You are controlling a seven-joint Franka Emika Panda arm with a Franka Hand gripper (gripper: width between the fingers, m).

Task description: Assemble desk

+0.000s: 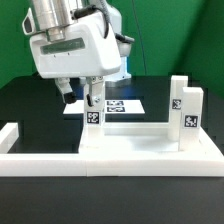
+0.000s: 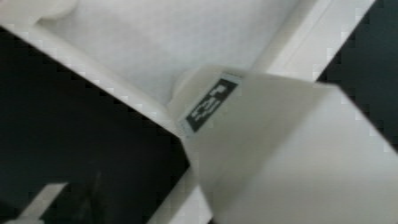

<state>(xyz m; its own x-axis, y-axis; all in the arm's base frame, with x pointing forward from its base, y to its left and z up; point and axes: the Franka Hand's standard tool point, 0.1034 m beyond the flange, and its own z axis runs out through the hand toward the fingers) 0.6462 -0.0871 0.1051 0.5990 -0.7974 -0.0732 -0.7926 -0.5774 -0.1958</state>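
The white desk top (image 1: 140,138) lies flat on the black table. Two short square legs (image 1: 178,98) (image 1: 191,112) stand upright at its end on the exterior view's right, each with a tag. A third leg (image 1: 92,112) stands at the corner on the exterior view's left, tag facing the camera. My gripper (image 1: 82,98) hangs over this leg with the jaws open. The leg sits close to one finger, and the other finger (image 1: 68,97) stands apart from it. In the wrist view the leg (image 2: 294,150) fills the frame with its tag showing, over the desk top (image 2: 169,40).
Long white border bars run along the front (image 1: 110,162) and the exterior view's left (image 1: 18,133) of the table. The marker board (image 1: 128,103) lies flat behind the desk top. A green wall stands behind.
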